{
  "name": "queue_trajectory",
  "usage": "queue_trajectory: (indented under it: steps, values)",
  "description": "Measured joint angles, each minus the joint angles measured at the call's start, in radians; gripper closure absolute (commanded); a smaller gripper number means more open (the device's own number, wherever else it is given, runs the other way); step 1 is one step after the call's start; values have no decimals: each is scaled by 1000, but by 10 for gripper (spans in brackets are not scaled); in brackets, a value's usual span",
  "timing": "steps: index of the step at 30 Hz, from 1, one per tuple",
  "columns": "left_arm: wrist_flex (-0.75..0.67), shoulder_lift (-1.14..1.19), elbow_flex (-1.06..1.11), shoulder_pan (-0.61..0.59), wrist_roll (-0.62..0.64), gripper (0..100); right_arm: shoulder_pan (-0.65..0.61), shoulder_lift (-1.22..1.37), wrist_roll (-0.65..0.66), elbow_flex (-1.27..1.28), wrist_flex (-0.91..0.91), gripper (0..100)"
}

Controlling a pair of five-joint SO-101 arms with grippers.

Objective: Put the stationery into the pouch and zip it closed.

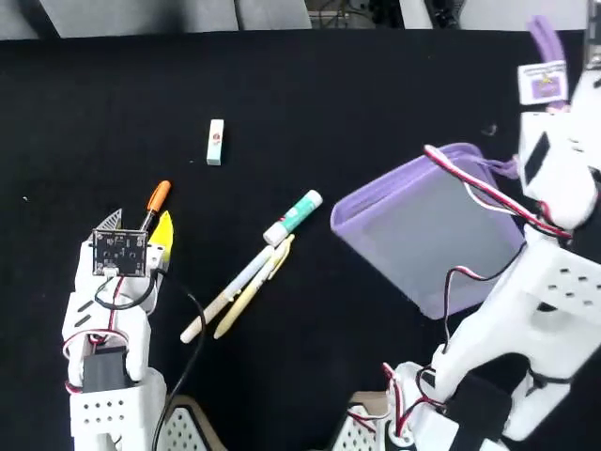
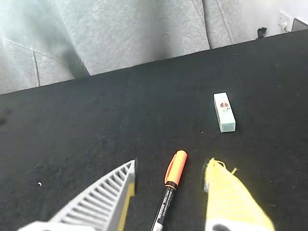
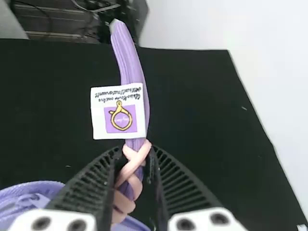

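The purple pouch (image 1: 423, 228) hangs tilted at the right, its mouth facing the table's middle. My right gripper (image 3: 134, 159) is shut on the pouch's purple strap (image 3: 127, 62), just under a white tag (image 3: 118, 111). At the left, an orange-capped marker (image 2: 171, 187) lies on the table between the grey and yellow fingers of my open left gripper (image 2: 172, 166), which touch nothing. A small white eraser (image 1: 216, 141) lies beyond it. A white-and-teal stick (image 1: 293, 216) and two pale pens (image 1: 239, 287) lie in the middle.
The table is covered in black cloth (image 1: 329, 94). A black cable (image 1: 192, 329) runs across it beside the left arm. The right arm's white body (image 1: 535, 310) stands close to the right of the pouch. Grey fabric (image 2: 120, 33) lies past the table's far edge.
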Motion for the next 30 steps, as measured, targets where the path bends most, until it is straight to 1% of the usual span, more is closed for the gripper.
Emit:
queue_trajectory:
  steps: [3,7,12,17,21,24,27,30]
  values:
    - [0,0,0,0,0,766,37,0,0,0,0,988]
    - [0,0,0,0,0,766,20,0,0,0,-6,988]
    - [5,0,0,0,0,766,-2,0,-72,0,-35,988]
    - [18,0,0,0,0,766,-114,2,-195,-52,-107,988]
    - [26,0,0,0,0,766,-224,2,-338,-153,-115,988]
    - [28,0,0,0,0,766,-279,2,-434,-221,-121,988]
    - [52,0,0,0,0,766,-318,0,-500,-245,-140,988]
    - [54,0,0,0,0,766,-324,0,-555,-250,-141,988]
